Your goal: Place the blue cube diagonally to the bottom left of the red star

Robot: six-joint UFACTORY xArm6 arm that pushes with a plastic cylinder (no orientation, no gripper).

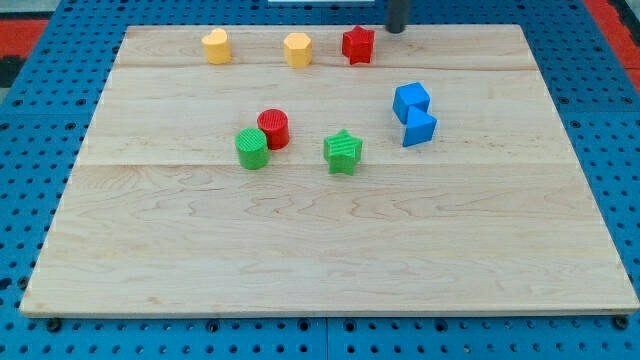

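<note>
- My tip (396,30) is at the view's top edge of the tabletop (320,250), just right of the red star (358,45), not touching it; there are no jaws on this arm, only the rod.
- The blue cube (411,101) sits below and to the right of the red star; it touches a second blue block (419,127).
- Two yellow blocks (216,46) (298,49) stand left of the star.
- A red cylinder (274,128) touches a green cylinder (252,148); a green star (343,151) is near.
</note>
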